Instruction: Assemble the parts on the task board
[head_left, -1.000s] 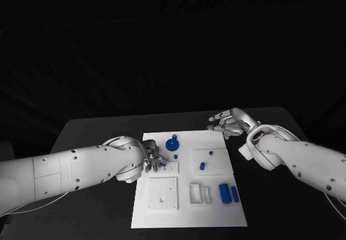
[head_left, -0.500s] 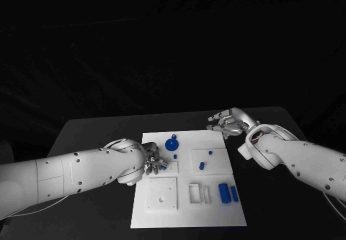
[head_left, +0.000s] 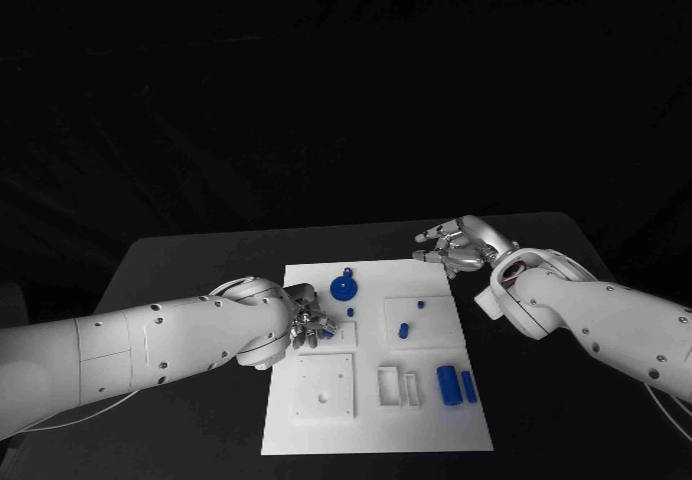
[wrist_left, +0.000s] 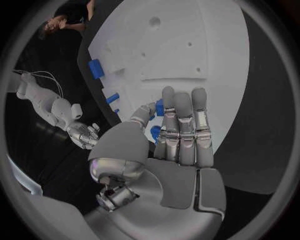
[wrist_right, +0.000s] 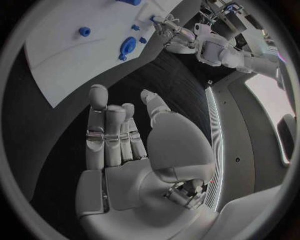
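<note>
The white task board (head_left: 378, 420) lies in the middle of the black table (head_left: 188, 260), its long sides running away from the robot, with bare table showing along both sides and beyond the far edge. On the board, a round blue disc with a small tab (head_left: 345, 288) sits near the far end, a small blue peg (head_left: 405, 329) and a tiny blue stud (head_left: 420, 303) lie in a raised square to the right of the middle, and two blue cylinders (head_left: 457, 386) lie side by side near the board's right edge. The left hand (head_left: 307, 322) hangs over the board's left edge, just nearer the robot than the disc. In the left wrist view its fingers (wrist_left: 184, 125) are held straight and close together, with the thumb bent toward them, and a small blue piece (wrist_left: 157, 109) shows right at the fingertips; whether the hand pinches it or only touches it cannot be told. The right hand (head_left: 459, 245) is off the board, above the table just past the board's far right corner, well apart from every blue piece. Its fingers (wrist_right: 106, 130) are stretched out, loosely spread, and hold nothing.
</note>
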